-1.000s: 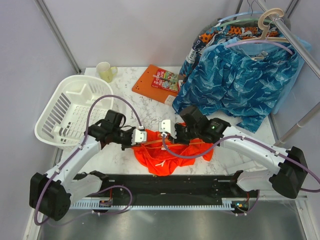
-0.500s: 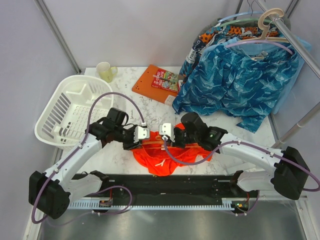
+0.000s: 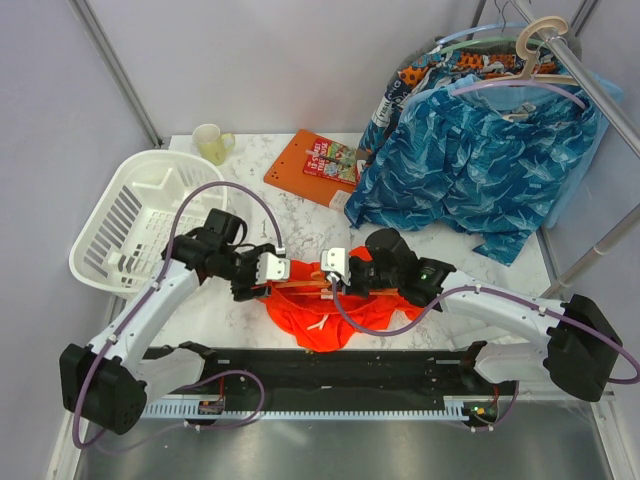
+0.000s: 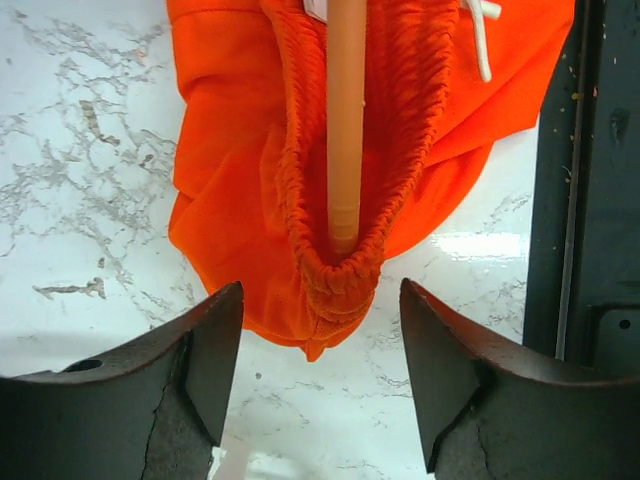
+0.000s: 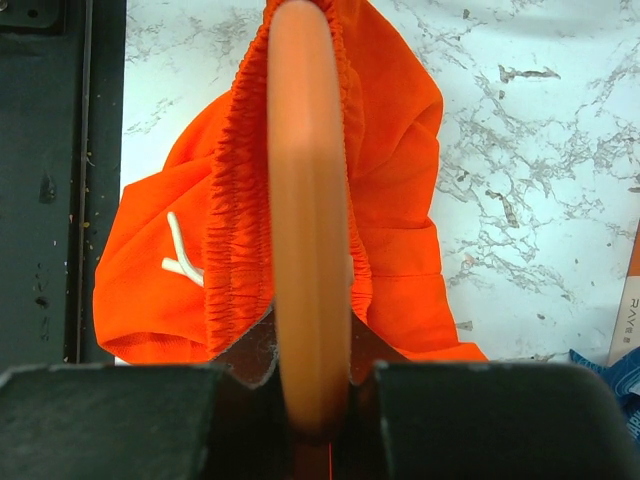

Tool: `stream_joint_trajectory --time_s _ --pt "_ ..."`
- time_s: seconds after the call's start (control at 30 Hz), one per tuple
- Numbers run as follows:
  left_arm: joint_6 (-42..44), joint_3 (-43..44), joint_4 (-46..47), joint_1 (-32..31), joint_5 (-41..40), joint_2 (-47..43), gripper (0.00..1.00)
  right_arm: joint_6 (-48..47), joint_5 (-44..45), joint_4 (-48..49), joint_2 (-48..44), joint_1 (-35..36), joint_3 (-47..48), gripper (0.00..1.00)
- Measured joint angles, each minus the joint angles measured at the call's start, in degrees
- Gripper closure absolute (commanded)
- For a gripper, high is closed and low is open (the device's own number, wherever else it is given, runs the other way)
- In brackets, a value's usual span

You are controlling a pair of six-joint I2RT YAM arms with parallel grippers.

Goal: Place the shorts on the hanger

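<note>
Opened left gripper (image 3: 268,270) wide, empty, leaving hanger (image 4: 346,120), pinched in right gripper (image 5: 312,378), threaded inside the shorts' (image 4: 225,200) waistband.

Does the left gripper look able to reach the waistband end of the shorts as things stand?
Probably yes: the left gripper is open, and the waistband end of the shorts lies just ahead, nothing between.

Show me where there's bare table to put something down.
Bare marble: between the white basket and the orange board, in front of the cup. Crowded: the front middle, where the left pincer and right pincer work at the shorts and hanger, and the back right under the blue garment.
</note>
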Motion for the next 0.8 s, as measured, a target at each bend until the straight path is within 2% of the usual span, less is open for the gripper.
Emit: stream_joint_trajectory --time_s 0.13,0.23,0.4,0.47,0.53,0.57,0.6,0.63,0.67,0.73,0.77,0.8 --pt "1.3 -1.3 -0.2 0.0 0.3 1.6 0.28 0.0 0.0 0.2 0.0 0.0 0.0 1.00" --pt "1.3 -2.9 1.2 0.0 1.1 2.5 0.36 0.0 -0.4 0.2 0.0 0.0 0.0 1.00" --pt "0.0 -4.3 4.8 0.0 4.1 3.5 0.58 0.0 -0.9 0.3 0.0 0.0 0.0 1.00" --pt "-1.1 -4.3 5.6 0.0 5.3 4.2 0.75 0.0 -1.0 0.4 -0.1 0.0 0.0 1.00" --pt "-2.1 -4.4 5.7 0.0 6.6 4.7 0.83 0.0 -0.8 0.4 -0.2 -0.2 0.2 1.00" --pt "-2.5 -4.6 5.9 0.0 7.2 4.7 0.92 0.0 -0.8 0.2 -0.3 -0.3 0.3 1.00" --pt "-2.8 -4.8 6.0 0.0 7.5 4.7 0.97 0.0 -0.8 0.1 -0.4 -0.4 0.4 0.95" --pt "-3.4 -5.1 6.3 0.0 7.8 4.3 0.98 0.0 -0.8 -0.2 -0.5 -0.4 0.4 0.81" --pt "-3.8 -5.3 6.6 0.1 8.0 4.0 0.98 0.2 -0.8 -0.5 -0.7 -0.4 0.5 0.48" --pt "-5.7 -5.7 7.2 0.1 8.7 3.1 0.98 1.0 -0.5 -2.4 -1.2 -0.4 1.5 0.19" --pt "-6.9 -5.7 7.4 0.1 9.1 2.7 0.98 1.0 -0.3 -3.9 -1.4 -0.3 2.8 0.10" --pt "-7.6 -5.7 7.7 0.2 9.3 2.5 0.98 2.0 0.2 -5.1 -1.8 -0.3 4.6 0.08"
